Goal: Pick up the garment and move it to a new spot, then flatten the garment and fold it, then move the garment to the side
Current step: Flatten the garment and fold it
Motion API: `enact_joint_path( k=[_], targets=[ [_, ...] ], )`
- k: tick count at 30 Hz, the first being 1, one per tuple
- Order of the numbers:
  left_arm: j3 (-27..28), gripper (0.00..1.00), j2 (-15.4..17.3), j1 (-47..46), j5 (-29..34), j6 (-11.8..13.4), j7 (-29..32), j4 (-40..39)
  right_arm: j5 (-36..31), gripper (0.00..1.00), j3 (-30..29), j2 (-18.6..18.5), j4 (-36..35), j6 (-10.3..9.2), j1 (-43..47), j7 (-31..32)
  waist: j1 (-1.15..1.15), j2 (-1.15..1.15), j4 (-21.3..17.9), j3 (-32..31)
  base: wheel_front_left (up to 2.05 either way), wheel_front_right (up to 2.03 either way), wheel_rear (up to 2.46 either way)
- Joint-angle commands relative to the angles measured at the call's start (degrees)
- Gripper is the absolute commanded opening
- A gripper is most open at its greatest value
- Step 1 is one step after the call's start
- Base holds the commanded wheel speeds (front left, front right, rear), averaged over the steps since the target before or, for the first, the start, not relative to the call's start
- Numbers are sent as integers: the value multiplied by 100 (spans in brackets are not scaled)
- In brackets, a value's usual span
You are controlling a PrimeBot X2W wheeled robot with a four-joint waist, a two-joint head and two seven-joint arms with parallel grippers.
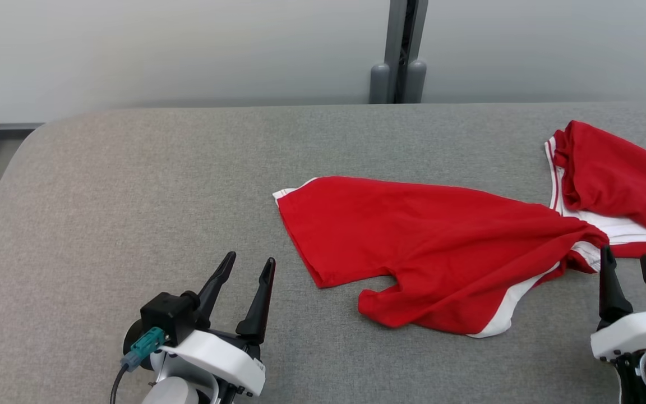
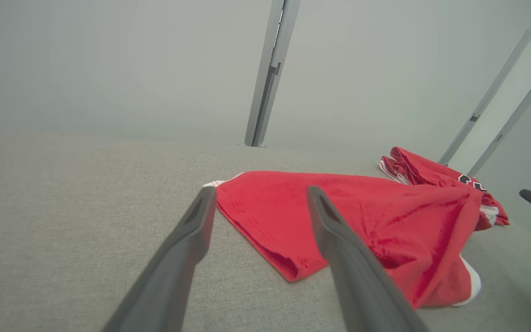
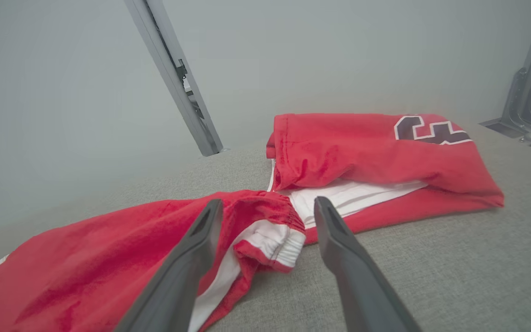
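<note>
Grey woven fabric surface (image 1: 132,196), wide and round-cornered, carrying everything. Lying on it, from centre toward 3 o'clock in the head view: crumpled red garment with white trim (image 1: 429,241), bunched and twisted at its 4 o'clock end, gripped by nothing. Beyond, at the 3 o'clock edge, touching or nearly so: folded red garment with white lining (image 1: 614,179). Left tool (image 1: 249,259) at 7 o'clock, spread wide, empty, well apart from the cloth. Right tool (image 1: 626,255) at 4 o'clock, spread too, tips just beside the gathered white-banded end, pinching nothing. Judged as the flattening step, not yet begun; next move likely calls for pinching the near edge with the right tool alone, the left staying open and clear. Plain in the right wrist view, barely caught at the head view's edge: dark numerals (image 3: 431,129) on the folded piece. Clearer from the left wrist: the crumpled garment's flat hemmed corner.
</note>
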Motion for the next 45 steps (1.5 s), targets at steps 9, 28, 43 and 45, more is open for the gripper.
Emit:
enact_joint_path(
  k=[9,28,43,45],
  targets=[
    [54,100,143,198,-92,100,58,-167,-805,100,338,144,-1163,1,926,-1,0,0,-136,-127,0,0,0],
    [48,100,152,98,-192,161,54,-267,-1449,100,2453,-126,-153,1,510,249,0,0,127,-58,0,0,0],
    [128,100,124,57,-256,164,-20,-227,-1881,0,2371,5,664,1,142,341,0,0,425,16,0,0,0],
    [142,100,141,54,-251,162,-21,-230,-1937,0,2355,31,700,1,103,305,0,0,437,22,0,0,0]
  ],
)
